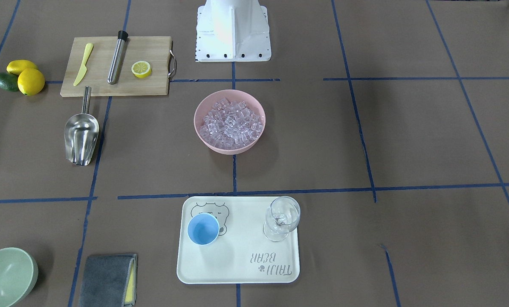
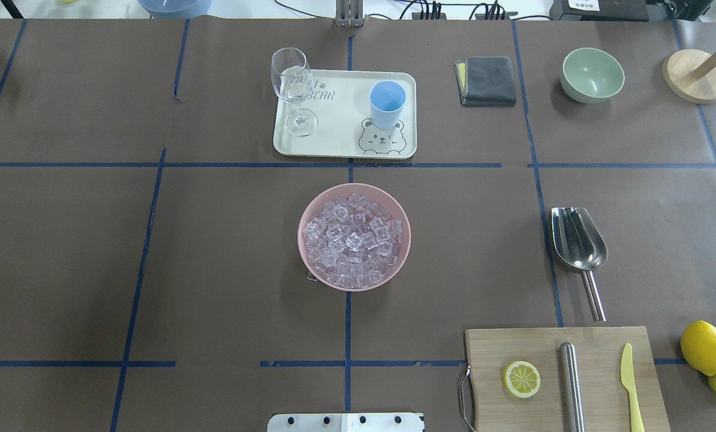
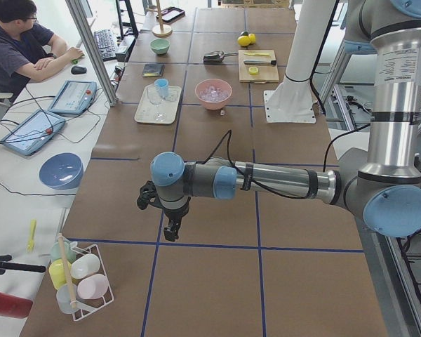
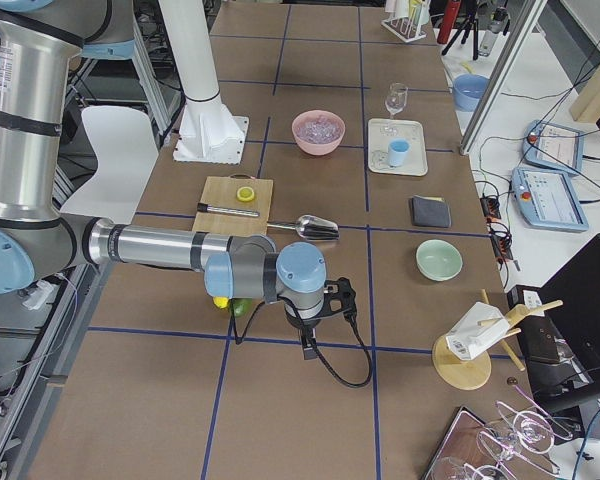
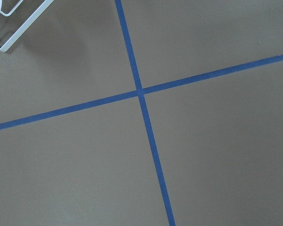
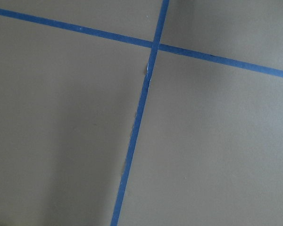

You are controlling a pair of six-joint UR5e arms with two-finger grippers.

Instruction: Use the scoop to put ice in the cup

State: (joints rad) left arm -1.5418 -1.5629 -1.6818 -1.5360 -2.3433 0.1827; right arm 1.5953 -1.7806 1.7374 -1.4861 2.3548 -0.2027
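Nearest the right-end camera: right gripper (image 4: pixel 307 342), pointed down over bare brown paper, nothing seen in it. Jaws wide open; only paper and blue tape in its wrist view, no fingers. Same for left gripper (image 3: pixel 172 230) at the opposite table end: pointed down, well apart from all task items, jaws wide open.

Shiny stainless-steel scoop (image 2: pixel 577 240): flat on the paper, on the robot's right half, untouched. Long axis roughly fore-aft. Thin straight handle toward the robot, ending just short of the wooden cutting board (image 2: pixel 598 360); open trough mouth away from the robot. Lies right of the round pink bowl (image 2: pixel 301 234), well apart from it, and further in along the table from the right gripper.

Small clear ice cubes (image 2: pixel 353 240): heaped in that pink bowl, table centre. Small round light-blue plastic cup (image 2: pixel 387 103): upright, empty, on the cream tray (image 2: pixel 340 129) beyond the bowl, beside a clear stemmed wine glass (image 2: pixel 292 84).

Judgement: no step begun. Right arm clearly the nearer to the scoop, handle end toward the robot's side. Likely pick: top-down pinch across the handle. Risk: thin handle slipping or rolling between the pads.
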